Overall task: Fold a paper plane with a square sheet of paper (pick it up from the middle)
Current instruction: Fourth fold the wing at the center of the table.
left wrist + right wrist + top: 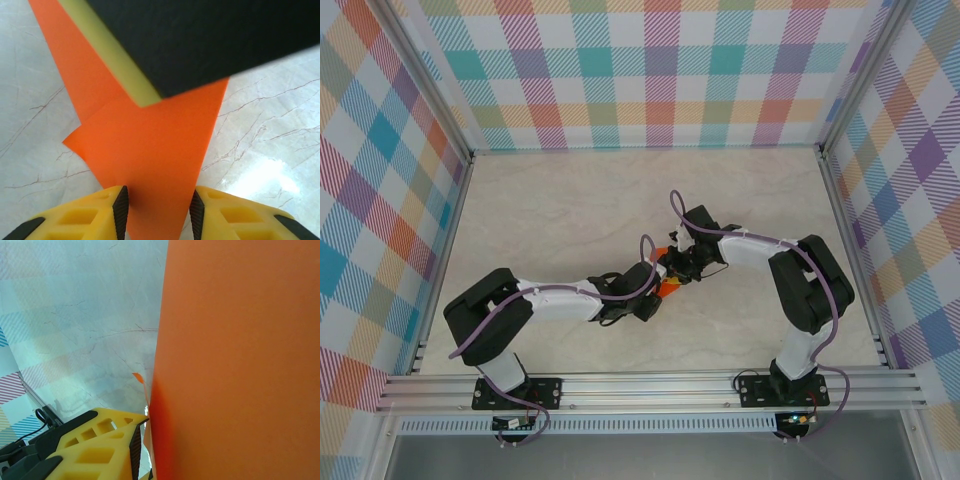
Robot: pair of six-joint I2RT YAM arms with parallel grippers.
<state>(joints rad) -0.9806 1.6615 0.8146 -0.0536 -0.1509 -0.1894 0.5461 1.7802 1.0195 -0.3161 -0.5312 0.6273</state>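
Table (570, 200): is carrying both arms at its near edge.
Arms: left arm (550, 295) and right arm (790, 270) are reaching inward, meeting near the table's middle.
Folded orange paper (670, 289): is sitting between the two grippers near the table's middle, layered and tapering (150, 165).
Part of the right gripper: is covering the paper's far part.
Left gripper (159, 210): fingers are standing narrowly apart, with the paper's tapered end running between the pads.
Right gripper (680, 266): one yellow finger (100, 445) is sitting at the paper's edge (240, 360); its gap cannot be told.

Orange paper (240, 355) stands just beside a yellow finger (97, 447) above the table (85, 315).
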